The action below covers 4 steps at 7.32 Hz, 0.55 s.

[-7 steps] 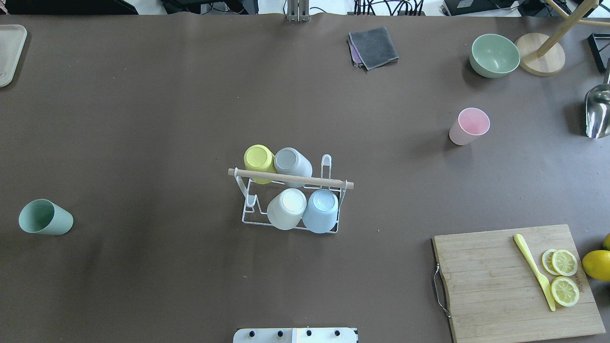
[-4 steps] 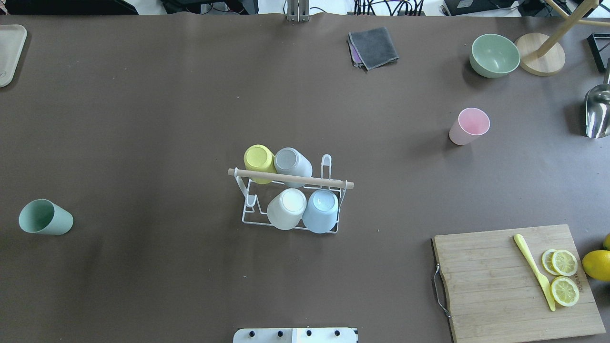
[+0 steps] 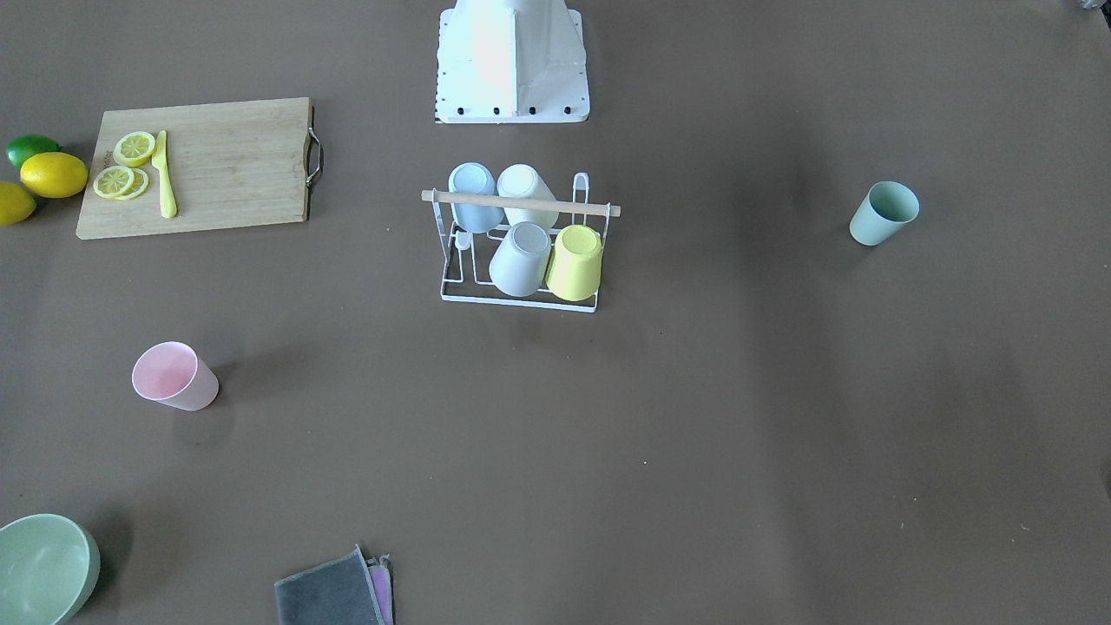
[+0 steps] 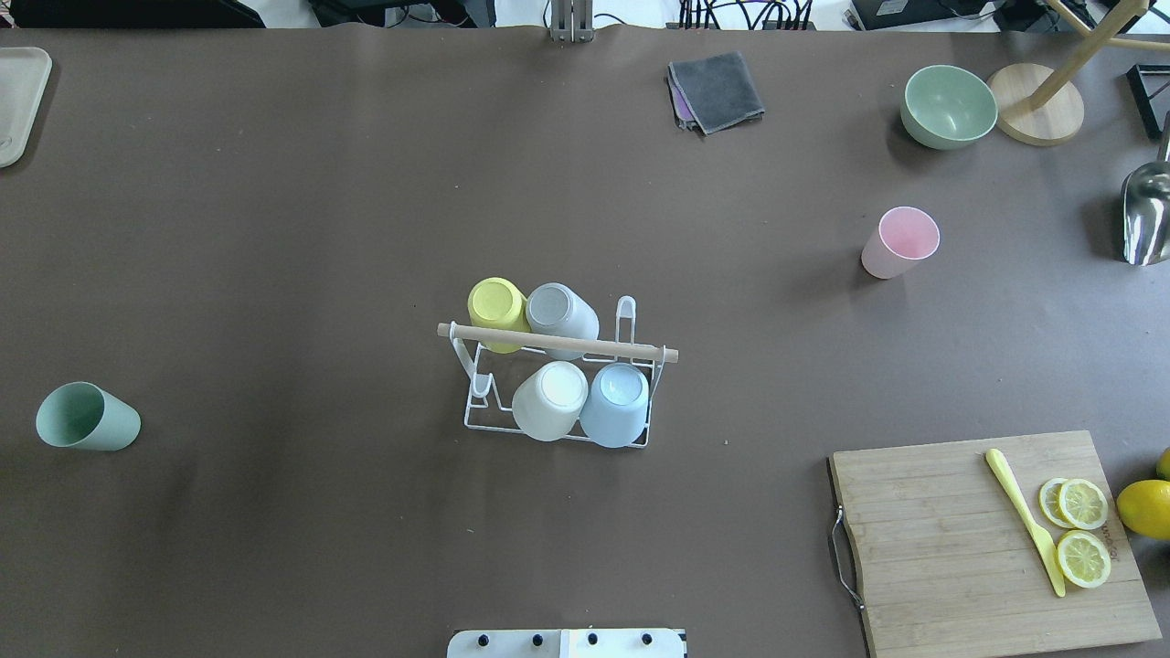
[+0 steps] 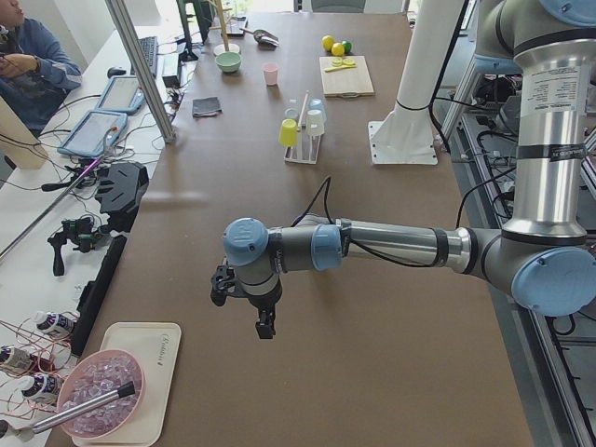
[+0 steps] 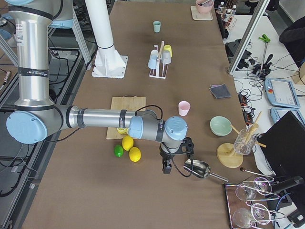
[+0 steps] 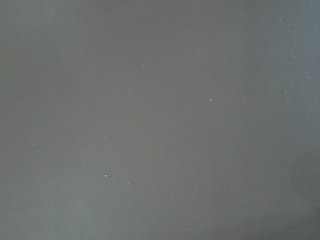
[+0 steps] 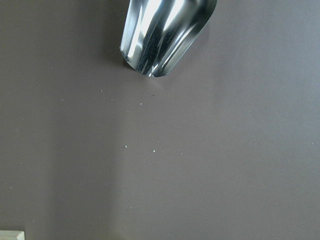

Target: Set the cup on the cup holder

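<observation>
White wire and a pale wooden rod make up the cup holder (image 4: 558, 343), which stands mid-bench, somewhat nearer the robot's edge. Four cups sit upside down on it: a yellow cup (image 4: 496, 306) and a grey cup (image 4: 558, 311) in the far row, a white cup (image 4: 551, 399) and a blue cup (image 4: 617, 402) in the near row. One bare prong (image 4: 626, 313) rises at its far right corner, and another stands at its near left. A green cup (image 4: 89, 417) stands mouth up near the bench's left edge, well apart from the holder. A pink cup (image 4: 899, 241) stands mouth up toward the right end, on the far half. The left tool (image 5: 264, 326) hangs over bare bench near the left end; I cannot tell whether its fingers are spread or pressed together. The right tool (image 6: 166, 168) hangs near the right end, just beside a metal scoop (image 6: 198, 168); its fingers' state cannot be told either.
</observation>
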### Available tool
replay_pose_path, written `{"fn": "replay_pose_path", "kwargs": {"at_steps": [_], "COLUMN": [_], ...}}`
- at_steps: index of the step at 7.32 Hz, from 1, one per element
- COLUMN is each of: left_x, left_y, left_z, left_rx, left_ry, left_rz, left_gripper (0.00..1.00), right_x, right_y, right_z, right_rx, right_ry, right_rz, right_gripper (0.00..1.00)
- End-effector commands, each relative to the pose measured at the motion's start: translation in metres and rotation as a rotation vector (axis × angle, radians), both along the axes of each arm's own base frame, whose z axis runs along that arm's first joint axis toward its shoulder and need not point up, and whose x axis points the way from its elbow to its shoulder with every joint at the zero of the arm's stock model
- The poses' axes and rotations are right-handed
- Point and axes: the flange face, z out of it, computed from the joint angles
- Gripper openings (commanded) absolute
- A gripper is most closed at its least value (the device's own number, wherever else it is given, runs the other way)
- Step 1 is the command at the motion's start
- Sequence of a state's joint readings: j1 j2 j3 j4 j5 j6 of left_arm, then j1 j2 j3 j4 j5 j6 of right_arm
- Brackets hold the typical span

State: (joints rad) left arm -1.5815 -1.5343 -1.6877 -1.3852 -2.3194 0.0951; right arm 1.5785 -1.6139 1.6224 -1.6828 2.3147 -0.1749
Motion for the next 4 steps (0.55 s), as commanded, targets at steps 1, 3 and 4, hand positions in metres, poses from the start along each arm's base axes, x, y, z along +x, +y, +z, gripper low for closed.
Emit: {"fn": "replay_pose_path", "kwargs": {"at_steps": [1, 3, 4], "left_x": [0.0, -0.0008, 0.0], "left_y": [0.0002, 0.0012, 0.0026], "left_z": [0.0003, 0.0026, 0.0033], "left_rx": [-0.001, -0.005, -0.008], "left_ry": [0.0, -0.001, 0.0], "left_rz": [0.0, -0.001, 0.0], "left_gripper": [0.99, 0.99, 0.99], "right_x": [0.0, -0.0001, -0.0001], "right_y": [0.0001, -0.0007, -0.001], "right_z": [0.0011, 0.0003, -0.0019], "right_rx": [-0.001, 0.0, 0.003], "right_ry": [0.0, -0.002, -0.001], "right_rz": [-0.001, -0.001, 0.001], "right_gripper": [1.0, 1.0, 1.0]}}
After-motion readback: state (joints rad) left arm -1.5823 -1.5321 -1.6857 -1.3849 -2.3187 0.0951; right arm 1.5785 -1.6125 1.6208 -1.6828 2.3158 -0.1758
